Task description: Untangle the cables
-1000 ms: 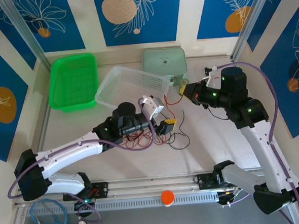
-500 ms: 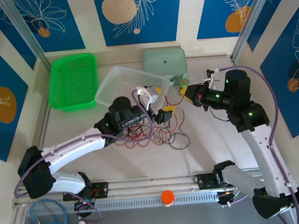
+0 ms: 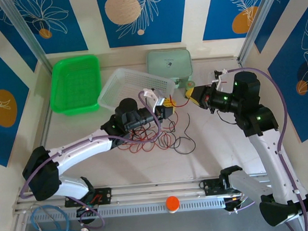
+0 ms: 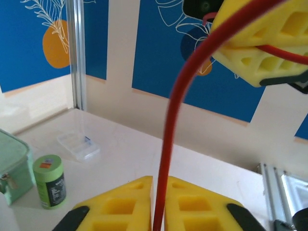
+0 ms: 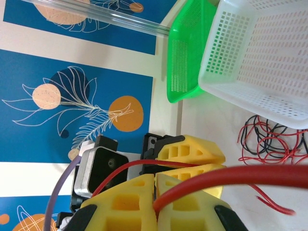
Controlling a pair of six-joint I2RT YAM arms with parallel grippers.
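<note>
Two cables [image 3: 154, 139], red and black, lie looped on the table just near of the left gripper [image 3: 167, 110] in your top view, the right gripper [image 3: 191, 95] to its right. Your left wrist view has its yellow pads [image 4: 120, 207] pressed together on the red cable [image 4: 166, 144] rising between them. Your right wrist view shows its own pads [image 5: 125, 202] pinching that cable too.

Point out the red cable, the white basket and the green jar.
red cable [image 4: 169, 120]: left wrist view, its upright stretch.
white basket [image 5: 260, 57]: right wrist view, its perforated wall.
green jar [image 4: 49, 185]: left wrist view, its body.
</note>
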